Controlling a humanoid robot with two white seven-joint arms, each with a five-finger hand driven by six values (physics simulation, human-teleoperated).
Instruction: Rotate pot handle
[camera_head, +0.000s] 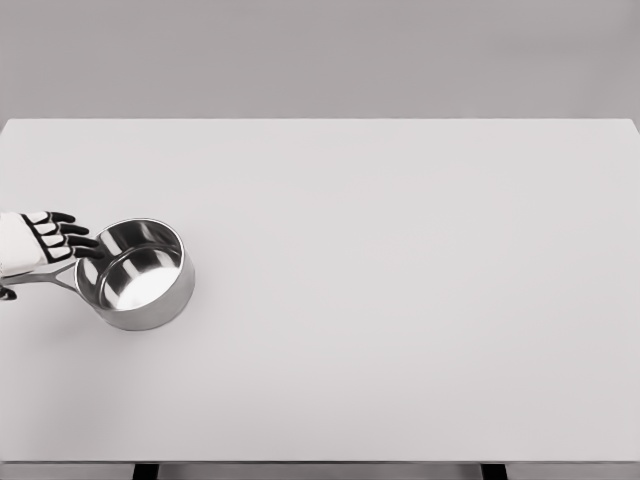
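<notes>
Steel pot (140, 275) just right of the left hand (40, 243).
Fingers (62, 229) extended and relaxed, tips touching the rim, lying over the handle (45, 279) without gripping.

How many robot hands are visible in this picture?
1. The left robot hand is at the left edge, fingers spread over the handle of the shiny steel pot. The right one is out of view.
</notes>
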